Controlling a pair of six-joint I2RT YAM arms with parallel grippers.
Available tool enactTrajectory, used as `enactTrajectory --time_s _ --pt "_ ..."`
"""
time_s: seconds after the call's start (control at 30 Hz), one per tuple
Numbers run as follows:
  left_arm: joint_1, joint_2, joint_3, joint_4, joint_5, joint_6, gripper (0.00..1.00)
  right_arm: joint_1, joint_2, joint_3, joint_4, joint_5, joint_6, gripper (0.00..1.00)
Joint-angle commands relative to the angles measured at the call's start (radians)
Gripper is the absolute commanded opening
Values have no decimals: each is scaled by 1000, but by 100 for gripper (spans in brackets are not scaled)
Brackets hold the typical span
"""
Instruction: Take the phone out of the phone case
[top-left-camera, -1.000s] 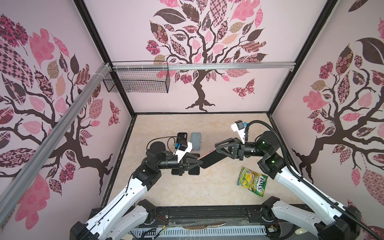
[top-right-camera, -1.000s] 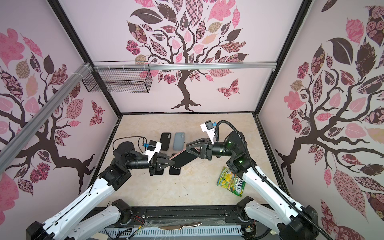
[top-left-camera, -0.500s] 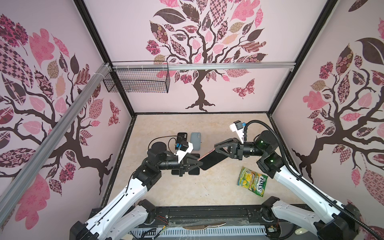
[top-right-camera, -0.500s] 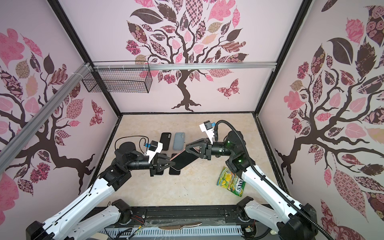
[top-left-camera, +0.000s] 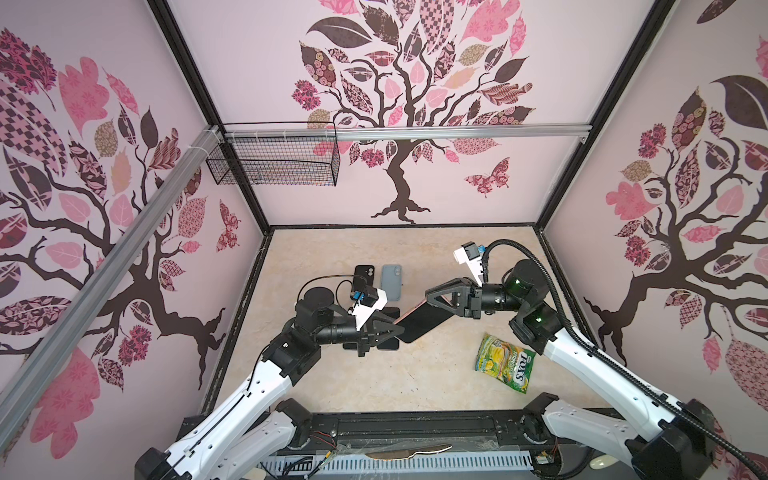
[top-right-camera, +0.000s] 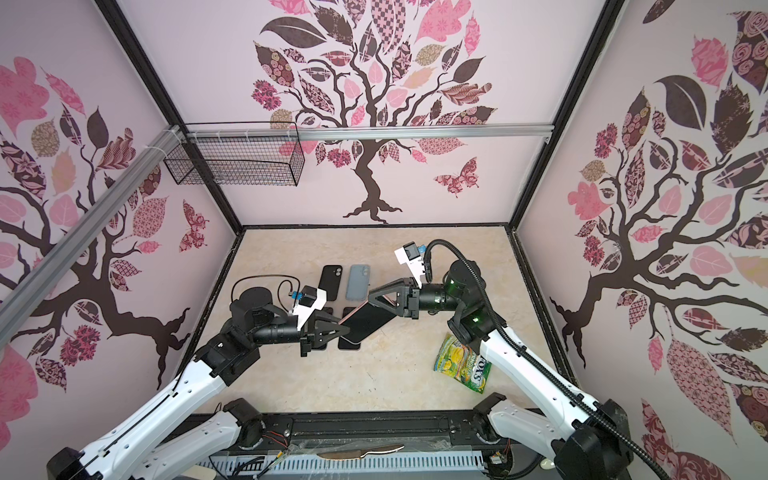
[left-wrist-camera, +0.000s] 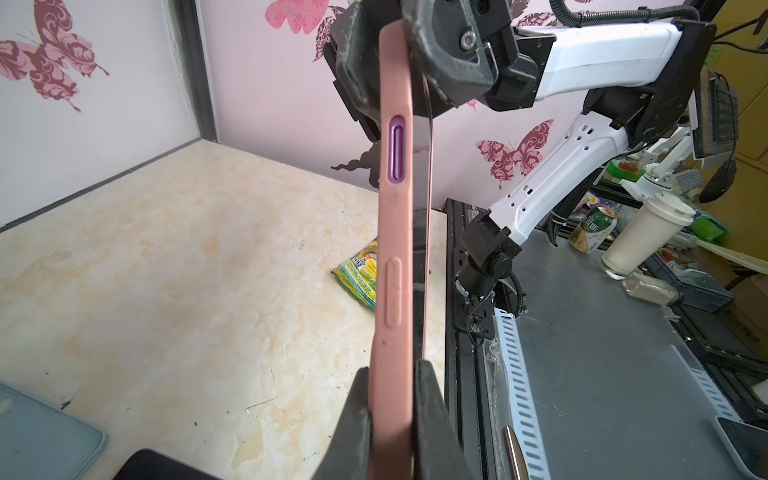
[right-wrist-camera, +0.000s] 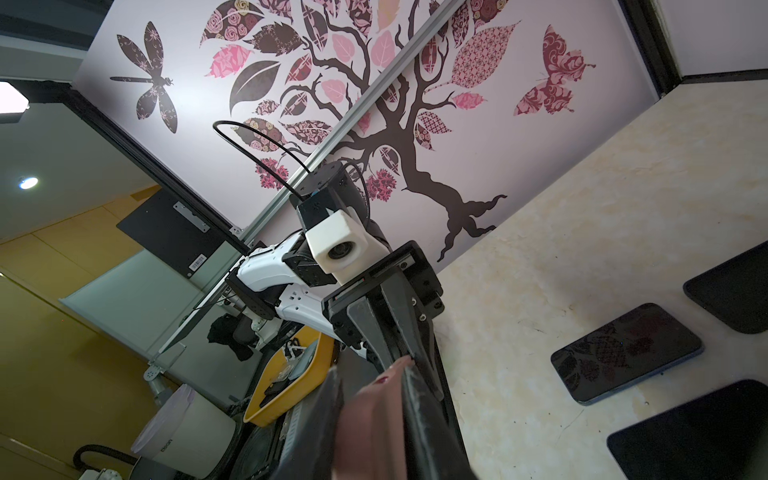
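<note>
Pink case (left-wrist-camera: 392, 249), phone (left-wrist-camera: 420, 257) inside: held above the table (top-left-camera: 374, 374), left gripper (top-left-camera: 399, 330) pinching one end, right gripper (top-left-camera: 432, 296) the other, likely bracing it for prying apart.

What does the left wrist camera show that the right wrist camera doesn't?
Left wrist only: the pink side edge of the cased phone with its purple button, and the green snack packet on the table. Right wrist only: the left arm's white camera housing and a yellow bin beyond the table. Both: the left gripper and right gripper shut on opposite ends of the cased phone.
</note>
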Motion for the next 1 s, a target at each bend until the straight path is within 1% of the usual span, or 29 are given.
enactTrajectory --time_s 0.0,0.47,0.67,0.87,0.97 --pt "2 -26 57 80 -135 142 0 -1 19 -14 -109 69 96 25" --pt "2 -50 102 67 -338 244 0 -1 30 -41 -122 69 122 25" --pt "3 -43 120 43 -351 273 0 -1 42 -50 -138 76 121 26" --pt "2 -38 109 39 -338 265 0 0 31 -34 -90 81 126 34" --pt "3 -42 93 40 -329 247 0 0 18 -5 -42 81 117 41"
